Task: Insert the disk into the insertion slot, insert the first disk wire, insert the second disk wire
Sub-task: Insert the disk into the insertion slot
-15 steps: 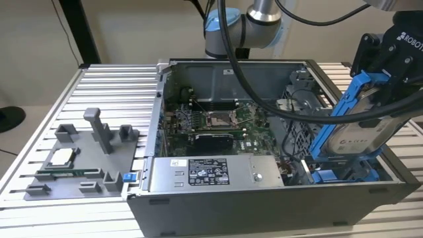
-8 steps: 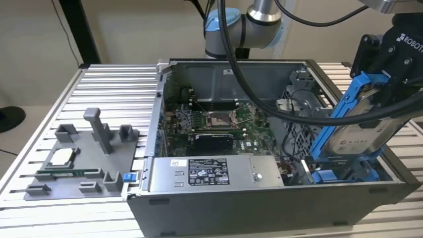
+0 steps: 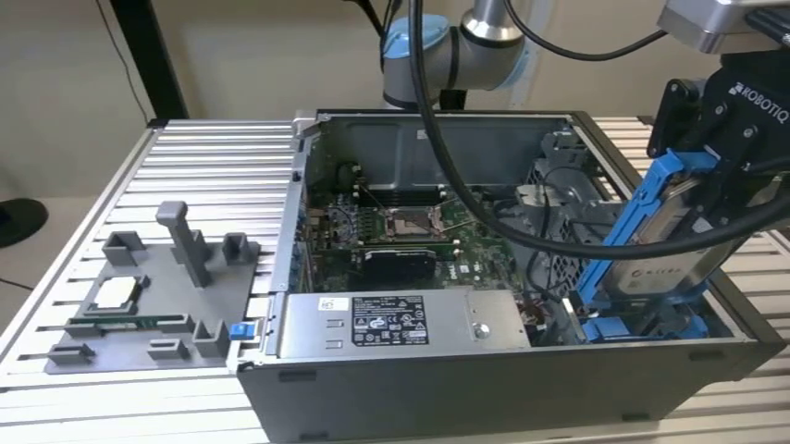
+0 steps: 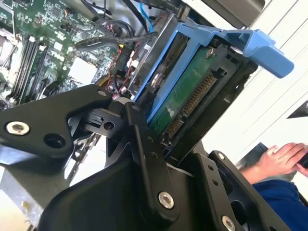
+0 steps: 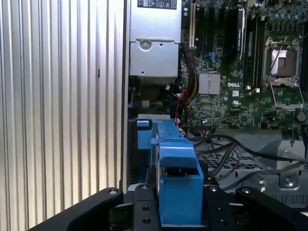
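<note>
Blue-framed disk (image 3: pixel 654 268) in gripper (image 3: pixel 706 199)

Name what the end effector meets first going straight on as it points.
Probably the grey metal drive bay with blue fittings, below the blue-framed silver hard drive that the end effector grips; depth unclear.

- disk (image 3: pixel 660 273): silver-grey, blue-framed, steeply tilted, raised to the exterior view's right of the power-supply box (image 3: pixel 388 324).
- insertion slot (image 3: pixel 630 328): blue-fitted grey bay below it, beside that box.
</note>
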Action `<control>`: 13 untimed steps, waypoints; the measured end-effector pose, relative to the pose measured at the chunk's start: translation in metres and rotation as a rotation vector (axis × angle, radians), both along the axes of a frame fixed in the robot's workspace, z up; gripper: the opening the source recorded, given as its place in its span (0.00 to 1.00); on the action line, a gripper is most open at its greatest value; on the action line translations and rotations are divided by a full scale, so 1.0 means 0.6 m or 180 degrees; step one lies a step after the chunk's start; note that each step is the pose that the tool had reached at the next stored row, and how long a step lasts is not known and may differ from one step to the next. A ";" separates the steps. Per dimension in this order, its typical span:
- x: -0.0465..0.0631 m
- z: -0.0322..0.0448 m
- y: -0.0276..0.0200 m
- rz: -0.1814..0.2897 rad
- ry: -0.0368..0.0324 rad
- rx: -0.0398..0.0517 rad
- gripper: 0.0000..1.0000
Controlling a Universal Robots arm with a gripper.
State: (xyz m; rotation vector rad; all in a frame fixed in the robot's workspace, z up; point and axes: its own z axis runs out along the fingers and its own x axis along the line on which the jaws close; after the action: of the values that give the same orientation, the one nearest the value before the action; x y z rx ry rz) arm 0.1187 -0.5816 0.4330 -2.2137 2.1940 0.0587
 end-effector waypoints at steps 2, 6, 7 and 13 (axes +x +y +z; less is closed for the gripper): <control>0.000 -0.002 0.0000 0.0019 -0.0008 0.0013 0.00; 0.000 -0.006 0.0000 0.0027 -0.0023 0.0058 0.00; 0.000 -0.007 0.0000 0.0027 -0.0024 0.0076 0.00; 0.000 -0.012 -0.0034 -0.0030 -0.0025 0.0115 0.00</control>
State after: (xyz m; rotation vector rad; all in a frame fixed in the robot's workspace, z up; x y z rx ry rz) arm 0.1187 -0.5836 0.4257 -2.1810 2.1815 0.0886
